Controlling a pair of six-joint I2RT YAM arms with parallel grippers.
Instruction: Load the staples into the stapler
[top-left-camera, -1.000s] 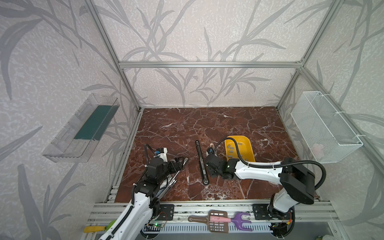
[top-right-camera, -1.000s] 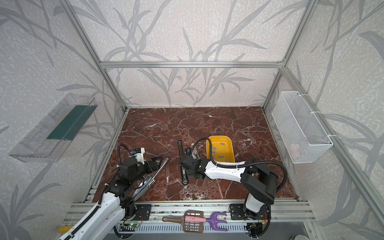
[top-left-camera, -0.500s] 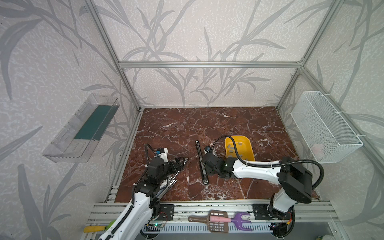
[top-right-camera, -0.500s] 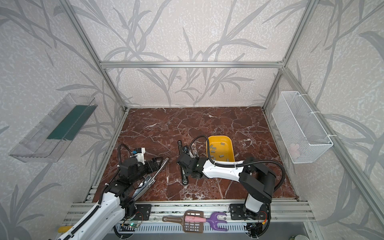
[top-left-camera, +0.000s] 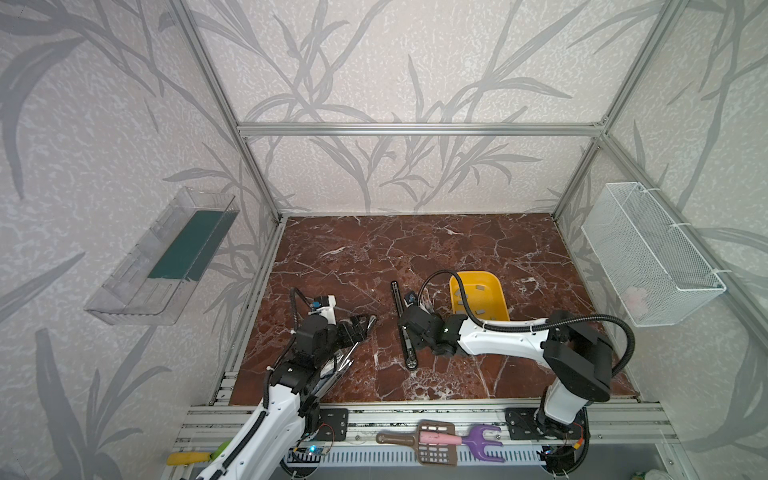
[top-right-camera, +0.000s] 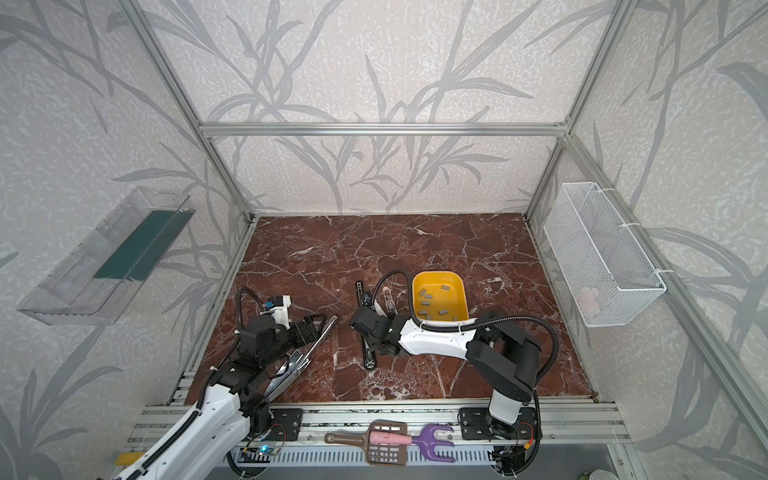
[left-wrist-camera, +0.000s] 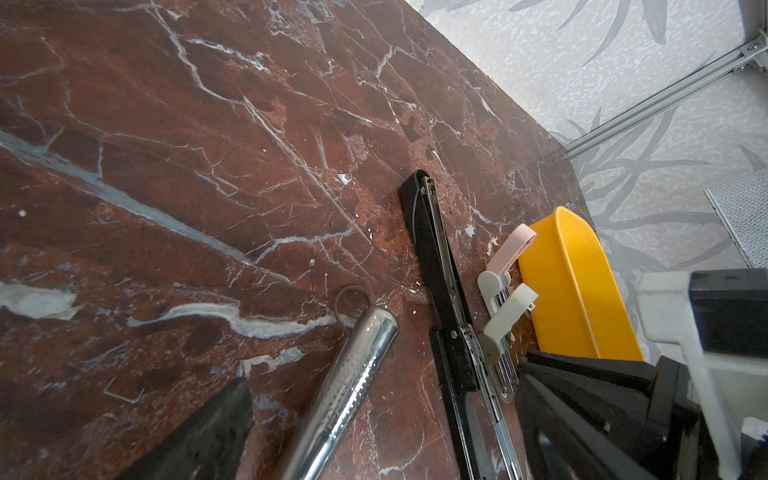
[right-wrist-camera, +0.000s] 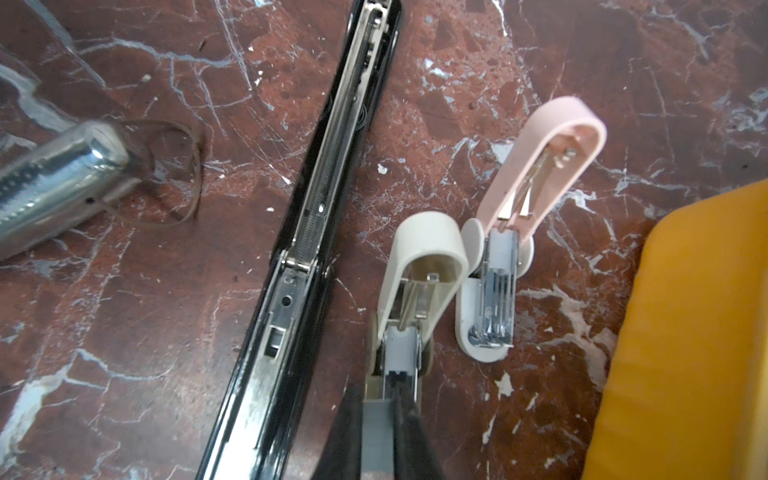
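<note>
Staples (top-right-camera: 428, 296): loose grey strips lie in the yellow tray (top-right-camera: 436, 275); one grey strip (right-wrist-camera: 376, 440) is out of it, pinched in the right pincer (right-wrist-camera: 377, 409).
Right pincer: narrow, clamped on that strip, low over the table (top-left-camera: 415, 249).
Change: over the last second the right arm has slid a little away from the tray and toward the open staplers, carrying the strip with it.
Meaning: fetching looks done and feeding is the step in hand; the strip's front end now meets the open channel of the cream stapler (right-wrist-camera: 424, 241). Whether it has entered, I cannot tell.
Left pincer (top-left-camera: 359, 328): wide, holding nothing, unmoved, astride the shiny metal bar (left-wrist-camera: 353, 374).
Edges: the cream stapler sits between the long black stapler (right-wrist-camera: 316, 208) and the pink stapler (right-wrist-camera: 552, 137), both just beside it; the tray wall is near on the pink side.
Open room: little sideways, so the push should run straight along the channel; the far half of the table is bare, and the left arm stands well apart.
</note>
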